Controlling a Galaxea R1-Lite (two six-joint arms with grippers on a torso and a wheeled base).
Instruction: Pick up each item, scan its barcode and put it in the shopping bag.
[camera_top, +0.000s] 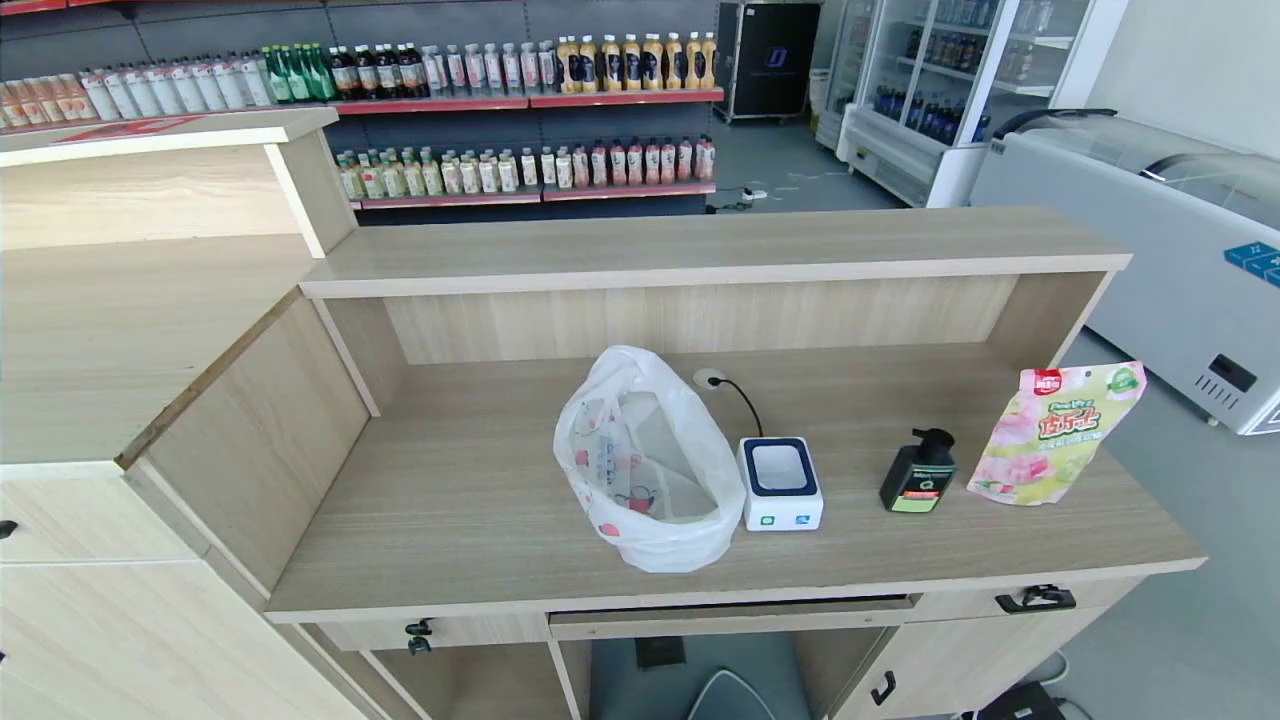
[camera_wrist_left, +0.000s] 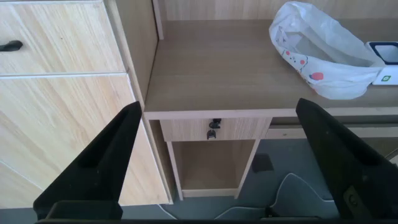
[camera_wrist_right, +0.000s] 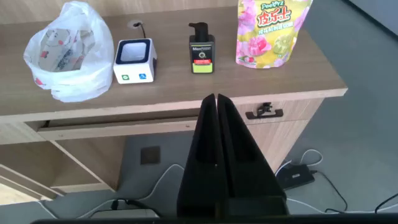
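Note:
A white plastic shopping bag (camera_top: 645, 460) (camera_wrist_left: 323, 53) (camera_wrist_right: 65, 53) stands open on the wooden counter. Right of it sits a white barcode scanner (camera_top: 781, 483) (camera_wrist_right: 134, 60) with a dark-rimmed window. Further right are a black pump bottle (camera_top: 918, 472) (camera_wrist_right: 201, 49) with a green label, and a pink-and-green snack pouch (camera_top: 1060, 435) (camera_wrist_right: 272, 30) standing upright. My left gripper (camera_wrist_left: 217, 155) hangs open below the counter's front edge, left of the bag. My right gripper (camera_wrist_right: 217, 134) is shut, empty, in front of and below the counter, roughly in line with the pump bottle.
The counter (camera_top: 480, 520) has a raised back ledge (camera_top: 700, 250) and a tall side panel on the left. Drawers with black handles (camera_top: 1035, 599) run under the front edge. A cable (camera_top: 740, 400) runs from the scanner to a hole in the counter.

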